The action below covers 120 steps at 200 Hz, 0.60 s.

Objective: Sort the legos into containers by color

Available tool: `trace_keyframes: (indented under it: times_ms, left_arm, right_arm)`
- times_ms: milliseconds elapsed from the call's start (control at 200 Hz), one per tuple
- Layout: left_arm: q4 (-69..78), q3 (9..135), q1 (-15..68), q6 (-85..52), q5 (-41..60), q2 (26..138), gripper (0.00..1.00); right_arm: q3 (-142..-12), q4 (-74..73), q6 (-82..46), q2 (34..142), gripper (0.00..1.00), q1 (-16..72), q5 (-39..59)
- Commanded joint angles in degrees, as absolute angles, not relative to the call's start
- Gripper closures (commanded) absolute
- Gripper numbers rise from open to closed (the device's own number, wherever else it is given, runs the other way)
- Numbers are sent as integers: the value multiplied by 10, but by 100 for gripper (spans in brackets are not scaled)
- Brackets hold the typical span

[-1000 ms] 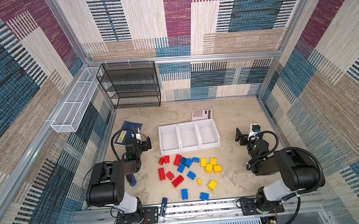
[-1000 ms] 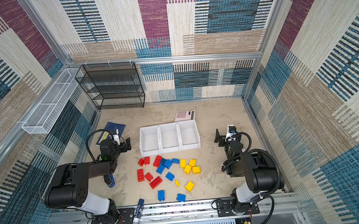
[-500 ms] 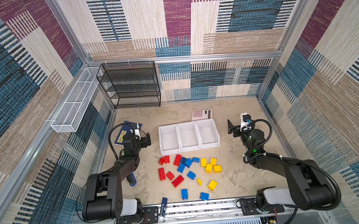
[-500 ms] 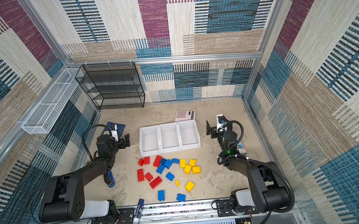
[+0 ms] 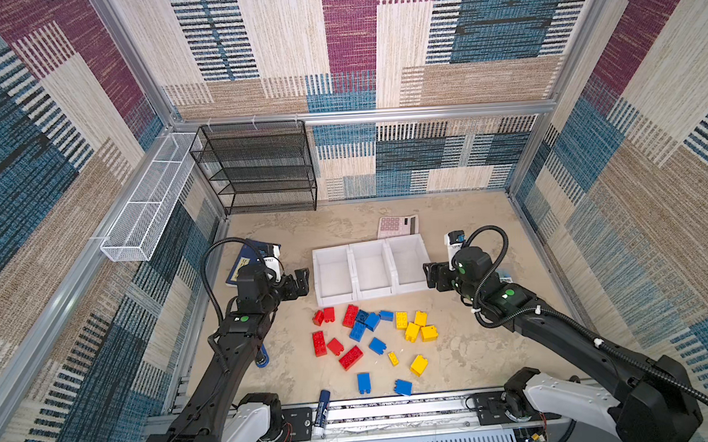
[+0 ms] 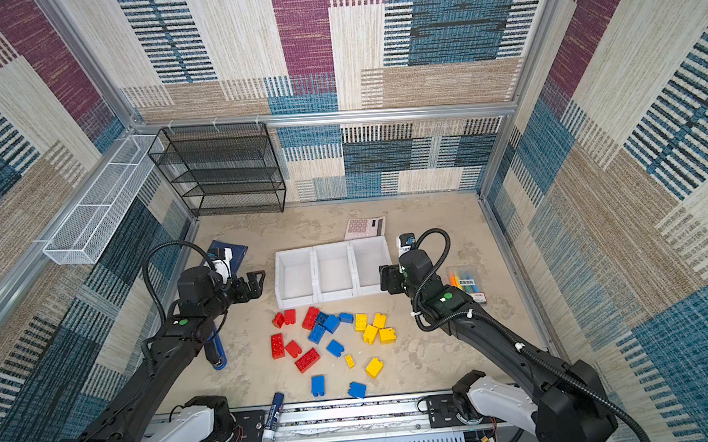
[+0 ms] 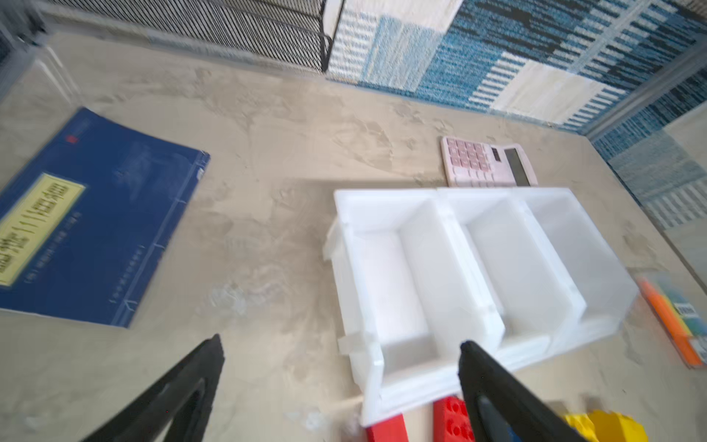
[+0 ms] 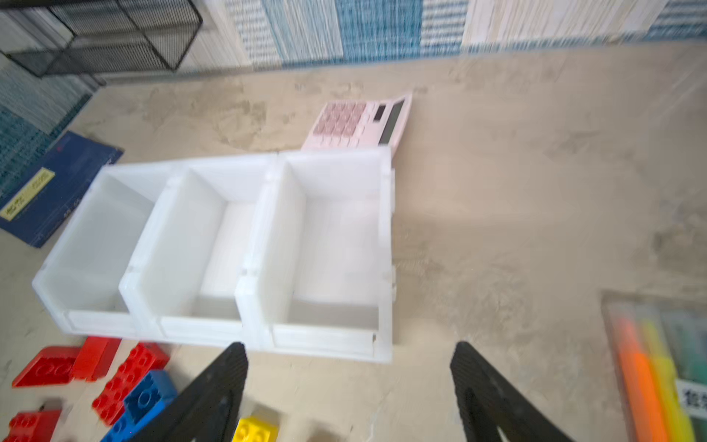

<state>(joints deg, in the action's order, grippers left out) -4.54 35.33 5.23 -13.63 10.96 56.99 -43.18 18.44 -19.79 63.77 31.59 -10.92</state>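
Red, blue, yellow legos (image 5: 357, 331), white containers (image 5: 373, 294), pink calculator (image 5: 397, 226), navy book (image 7: 95, 214)

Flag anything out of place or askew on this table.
The glue stick lies at the front edge, partly on the metal rail. The pink calculator sits askew just behind the bins. All legos lie loose on the table; the bins are empty. Nothing looks broken.

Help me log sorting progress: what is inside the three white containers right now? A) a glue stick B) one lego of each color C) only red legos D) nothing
D: all three containers show bare white floors, while the legos all lie on the table in front of them.
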Motion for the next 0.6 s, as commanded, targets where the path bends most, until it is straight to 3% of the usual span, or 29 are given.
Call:
trace_keyframes:
  times_ms: [0,596]
  left_arm:
    - [-64,347,62,-177,130,570,2]
    - [-42,309,109,-192,119,573,3]
  right_arm:
    - [-449,318,-280,665,15,335,-103]
    - [-489,359,-355,826,25,408,-32]
